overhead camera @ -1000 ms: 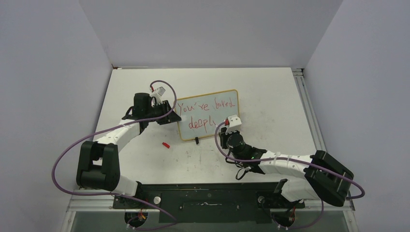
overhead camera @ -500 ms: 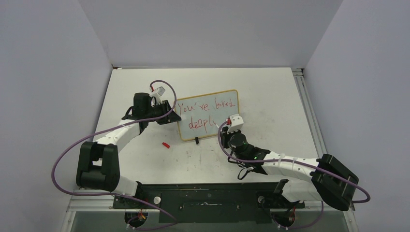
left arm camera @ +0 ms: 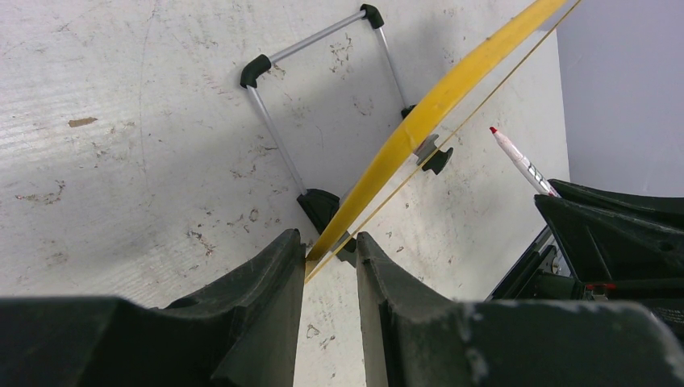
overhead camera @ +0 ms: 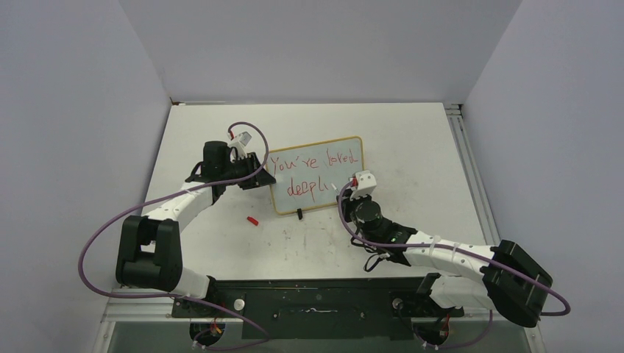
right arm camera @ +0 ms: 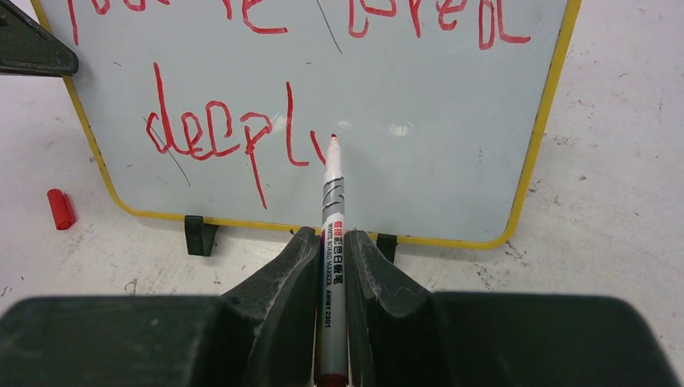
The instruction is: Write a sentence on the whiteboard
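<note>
The whiteboard (overhead camera: 316, 142) stands upright mid-table on black feet, its yellow-tan frame (left arm camera: 452, 85) seen edge-on in the left wrist view. The sentence (right arm camera: 218, 133) is red handwriting: "You're loved" above "deepl", with a short stroke begun after the l. My left gripper (left arm camera: 331, 242) is shut on the board's left edge (overhead camera: 259, 170). My right gripper (right arm camera: 332, 238) is shut on a white marker (right arm camera: 333, 210). Its red tip sits at or just off the board surface, right of that short stroke. From above, the right gripper (overhead camera: 347, 195) is at the board's lower right corner.
A red marker cap (overhead camera: 252, 220) lies on the table in front of the board's left end, also seen as the cap (right arm camera: 60, 208). A wire stand (left arm camera: 274, 121) props the board from behind. Grey walls enclose the table; a metal rail (overhead camera: 471, 169) runs along its right side.
The right arm has swung to the right, raising the gripper and marker a little. The left arm and the board have not moved.
</note>
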Controlling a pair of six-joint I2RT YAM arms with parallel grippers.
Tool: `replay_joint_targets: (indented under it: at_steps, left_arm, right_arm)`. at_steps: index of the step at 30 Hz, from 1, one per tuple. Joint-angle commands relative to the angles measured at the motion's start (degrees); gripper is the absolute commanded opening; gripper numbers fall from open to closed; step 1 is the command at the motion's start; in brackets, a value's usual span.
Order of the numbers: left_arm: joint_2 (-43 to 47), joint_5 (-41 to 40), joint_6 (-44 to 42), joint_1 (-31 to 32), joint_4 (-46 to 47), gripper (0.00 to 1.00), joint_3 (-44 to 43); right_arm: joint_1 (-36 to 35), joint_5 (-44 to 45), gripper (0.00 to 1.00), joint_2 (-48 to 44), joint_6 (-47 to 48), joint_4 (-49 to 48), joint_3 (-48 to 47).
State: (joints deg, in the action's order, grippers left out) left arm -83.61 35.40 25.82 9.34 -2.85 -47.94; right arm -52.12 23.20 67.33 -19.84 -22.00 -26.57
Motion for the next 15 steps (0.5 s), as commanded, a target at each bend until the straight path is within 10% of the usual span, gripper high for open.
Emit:
replay_joint_targets:
  at_steps: [1, 15]
  left_arm:
    - [1.9, 1.4, -0.2, 0.1, 1.2, 0.28, -2.2]
    - [1.9, 1.4, -0.2, 0.1, 1.2, 0.28, -2.2]
  right_arm:
    - [0.8, 1.0, 0.05, 0.6, 1.0, -3.3, -1.2]
    - [1.5, 0.6, 0.05, 4.7, 2.7, -7.7, -2.0]
